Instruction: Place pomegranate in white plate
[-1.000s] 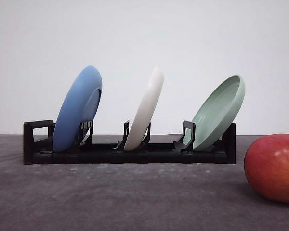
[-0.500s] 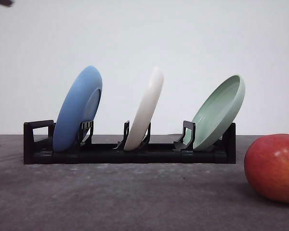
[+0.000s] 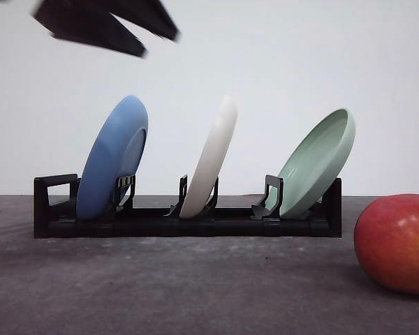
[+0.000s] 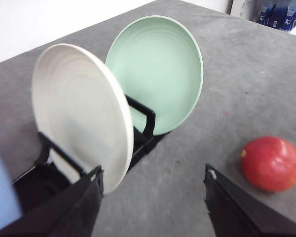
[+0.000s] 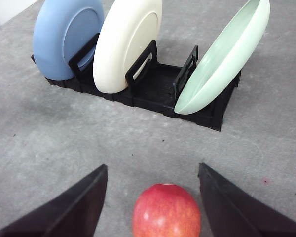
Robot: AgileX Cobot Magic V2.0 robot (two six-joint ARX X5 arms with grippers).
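Red, shading to orange-yellow, the round smooth-skinned pomegranate (image 3: pixel 397 243) rests on the grey matte table (image 3: pixel 195 286), off the right end of the black slotted plastic dish rack (image 3: pixel 188 222) and apart from it. Cream-white and matte, the round white plate (image 3: pixel 211 158) stands on edge in the rack's middle slot, tilted, between the blue plate (image 3: pixel 114 157) in the left slot and the pale green plate (image 3: pixel 318 162) in the right slot.

My left gripper (image 4: pixel 153 202) hangs above the rack, jaws spread wide with nothing between them; its wrist view shows the white plate just beyond one finger (image 4: pixel 64 210). My right gripper (image 5: pixel 152 202) sits over the pomegranate, jaws wide apart and holding nothing, the fruit between the fingers in the wrist view and not touching either.
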